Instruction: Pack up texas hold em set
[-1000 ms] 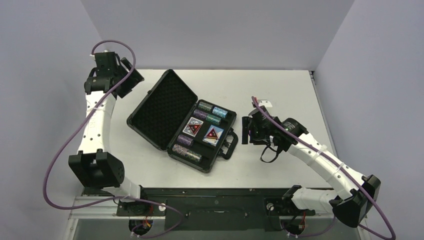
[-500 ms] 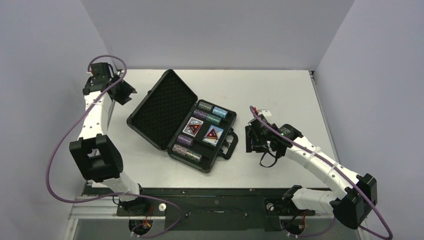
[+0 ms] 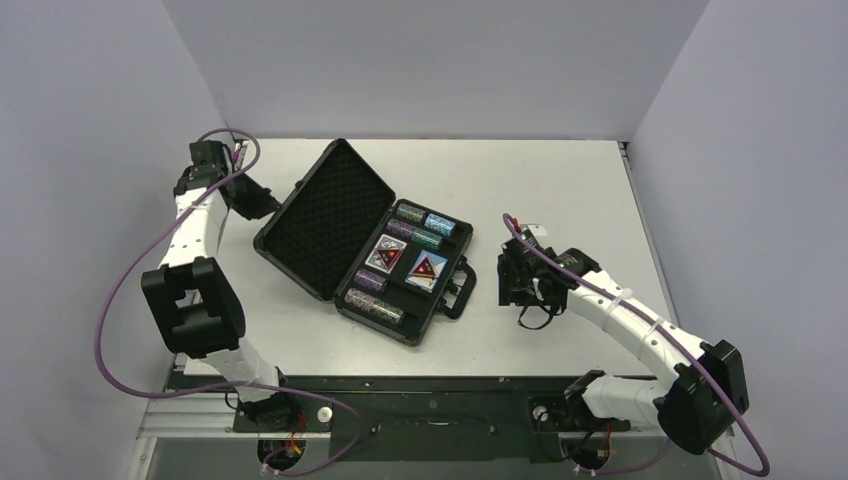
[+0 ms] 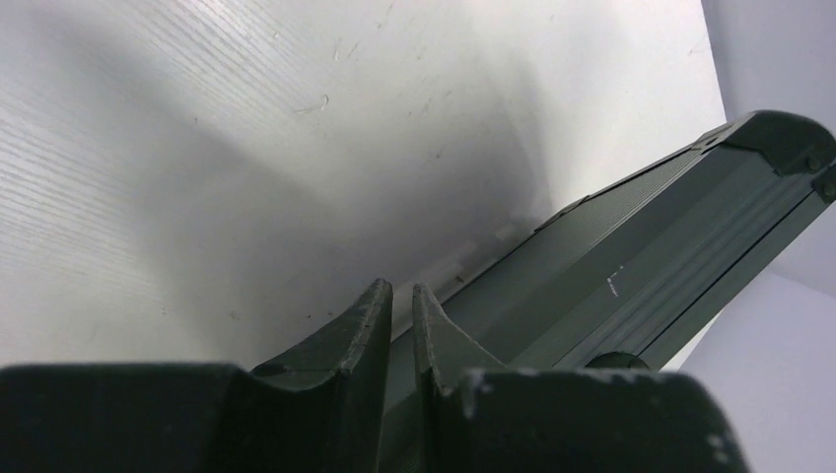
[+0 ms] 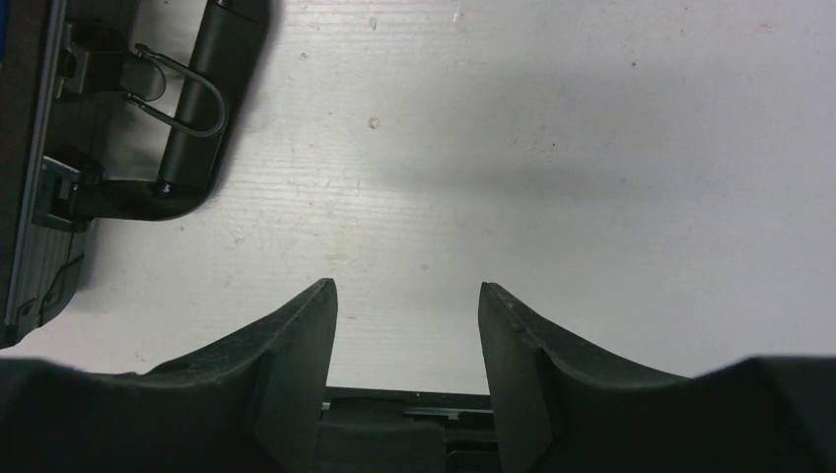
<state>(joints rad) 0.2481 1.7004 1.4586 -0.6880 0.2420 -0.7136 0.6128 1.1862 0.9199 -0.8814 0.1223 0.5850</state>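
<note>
All pieces (image 3: 405, 262) sit in the mid-frame briefcase (image 3: 408, 335), only its lid (image 3: 318, 218) unshut (left gripper (image 4: 399, 292) nearly closed, right gripper (image 5: 406, 288) part open, both empty).

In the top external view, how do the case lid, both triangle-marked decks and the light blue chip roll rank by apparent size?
1. Case lid, clearly largest.
2. Paler triangle deck and blue triangle deck: they look alike, so I do not rank them.
3. Light blue chip roll, smallest.

Scuffed white counter (image 3: 560, 180), one case carried.
A small black hard briefcase (image 3: 325, 215) is laid open near its centre, handle (image 3: 462, 290) toward the right edge.
</note>
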